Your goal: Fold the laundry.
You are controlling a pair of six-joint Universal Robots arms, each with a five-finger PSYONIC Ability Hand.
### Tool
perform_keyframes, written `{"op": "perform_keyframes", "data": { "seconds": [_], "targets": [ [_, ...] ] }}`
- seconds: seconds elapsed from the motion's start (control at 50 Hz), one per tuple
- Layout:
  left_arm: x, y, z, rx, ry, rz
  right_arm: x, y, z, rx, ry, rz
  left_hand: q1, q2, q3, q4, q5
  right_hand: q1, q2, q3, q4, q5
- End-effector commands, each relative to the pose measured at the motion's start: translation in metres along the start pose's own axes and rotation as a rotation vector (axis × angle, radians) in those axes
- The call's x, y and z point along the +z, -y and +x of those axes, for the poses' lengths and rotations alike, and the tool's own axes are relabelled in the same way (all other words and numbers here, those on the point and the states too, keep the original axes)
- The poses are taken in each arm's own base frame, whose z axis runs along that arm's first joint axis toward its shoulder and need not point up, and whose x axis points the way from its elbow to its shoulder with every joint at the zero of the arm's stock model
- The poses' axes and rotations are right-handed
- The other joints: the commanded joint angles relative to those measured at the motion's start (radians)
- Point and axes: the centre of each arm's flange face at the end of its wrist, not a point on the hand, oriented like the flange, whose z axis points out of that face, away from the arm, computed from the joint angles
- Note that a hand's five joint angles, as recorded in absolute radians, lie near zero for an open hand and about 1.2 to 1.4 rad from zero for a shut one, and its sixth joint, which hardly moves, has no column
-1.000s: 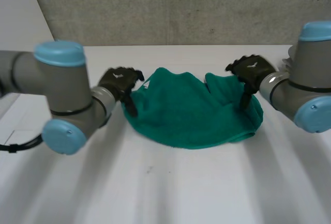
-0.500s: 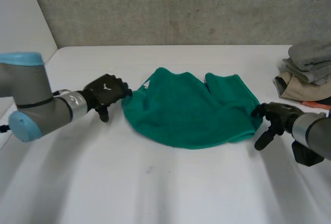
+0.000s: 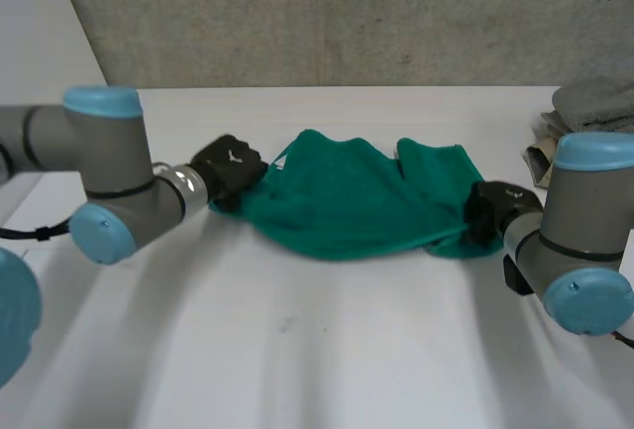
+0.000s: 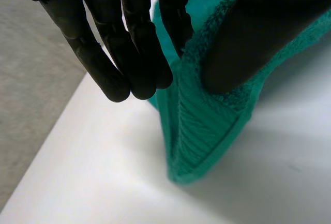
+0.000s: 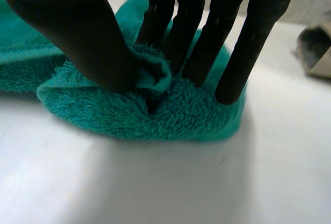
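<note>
The clothes pile [image 3: 591,104] at the table's [image 3: 327,350] right edge is cut off by the frame and half covered by the right arm [image 3: 578,213], so its pieces can't be counted. In the head view the left hand's [image 3: 230,164] fingertips are lost behind the green towel's [image 3: 347,206] left edge, and the right hand's [image 3: 493,207] at its right edge.

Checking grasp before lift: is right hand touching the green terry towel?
Touching. Right wrist view: right hand pinches a fold of the green terry towel between thumb and fingers.
</note>
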Motion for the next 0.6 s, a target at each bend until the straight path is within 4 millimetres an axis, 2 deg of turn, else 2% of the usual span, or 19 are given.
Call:
{"op": "perform_keyframes", "data": {
  "seconds": [0.02, 0.04, 0.1, 0.12, 0.18, 0.2, 0.3, 0.38, 0.4, 0.46, 0.48, 0.54, 0.56, 0.6],
  "targets": [
    [-0.056, 0.051, -0.045, -0.084, 0.135, 0.025, -0.022, 0.059, 0.004, -0.052, -0.026, 0.169, 0.257, 0.204, 0.211, 0.205, 0.231, 0.292, 0.224, 0.217, 0.207, 0.245],
    [-0.075, 0.064, -0.059, -0.113, 0.179, 0.048, -0.03, 0.072, 0.004, -0.114, -0.013, 0.2, 0.257, 0.204, 0.211, 0.205, 0.231, 0.292, 0.224, 0.217, 0.207, 0.245],
    [-0.102, 0.083, -0.078, -0.157, 0.245, 0.091, -0.044, 0.086, 0.005, -0.236, 0.02, 0.206, 0.257, 0.204, 0.211, 0.205, 0.231, 0.292, 0.224, 0.217, 0.207, 0.245],
    [-0.118, 0.093, -0.088, -0.178, 0.277, 0.12, -0.053, 0.095, 0.007, -0.333, 0.048, 0.199, 0.257, 0.204, 0.211, 0.205, 0.231, 0.292, 0.224, 0.217, 0.207, 0.245],
    [-0.139, 0.106, -0.097, -0.193, 0.307, 0.165, -0.072, 0.122, 0.007, -0.546, 0.102, 0.219, 0.257, 0.204, 0.211, 0.205, 0.231, 0.292, 0.224, 0.217, 0.207, 0.245],
    [-0.147, 0.112, -0.099, -0.204, 0.311, 0.185, -0.075, 0.125, 0.006, -0.594, 0.109, 0.209, 0.257, 0.204, 0.211, 0.205, 0.231, 0.292, 0.224, 0.217, 0.207, 0.245],
    [-0.153, 0.109, -0.091, -0.239, 0.26, 0.157, -0.091, 0.125, -0.003, -0.801, 0.172, 0.083, 0.257, 0.204, 0.211, 0.205, 0.231, 0.292, 0.224, 0.217, 0.207, 0.245],
    [-0.135, 0.089, -0.078, -0.277, 0.198, 0.062, -0.09, 0.114, -0.012, -0.933, 0.266, -0.01, 0.257, 0.204, 0.211, 0.205, 0.231, 0.292, 0.224, 0.217, 0.207, 0.245],
    [-0.122, 0.077, -0.073, -0.285, 0.179, 0.019, -0.084, 0.106, -0.015, -0.985, 0.299, -0.041, 0.257, 0.204, 0.211, 0.205, 0.231, 0.292, 0.224, 0.217, 0.207, 0.245],
    [-0.099, 0.055, -0.065, -0.282, 0.157, -0.049, -0.068, 0.094, -0.016, -1.051, 0.329, -0.068, 0.257, 0.204, 0.211, 0.205, 0.231, 0.292, 0.224, 0.217, 0.207, 0.245],
    [-0.085, 0.042, -0.065, -0.273, 0.162, -0.083, -0.056, 0.091, -0.016, -1.082, 0.32, -0.064, 0.257, 0.204, 0.211, 0.205, 0.231, 0.292, 0.224, 0.217, 0.207, 0.245],
    [-0.063, 0.033, -0.075, -0.246, 0.205, -0.074, -0.032, 0.092, -0.017, -1.103, 0.265, -0.013, 0.257, 0.204, 0.211, 0.205, 0.231, 0.292, 0.224, 0.217, 0.207, 0.245],
    [-0.051, 0.035, -0.083, -0.226, 0.236, -0.037, -0.016, 0.103, -0.02, -1.1, 0.199, 0.077, 0.257, 0.204, 0.211, 0.205, 0.231, 0.292, 0.224, 0.217, 0.207, 0.245],
    [-0.04, 0.04, -0.092, -0.214, 0.258, 0.022, -0.004, 0.117, -0.023, -1.079, 0.133, 0.173, 0.257, 0.204, 0.211, 0.205, 0.231, 0.292, 0.224, 0.217, 0.207, 0.245]
  ]
}}
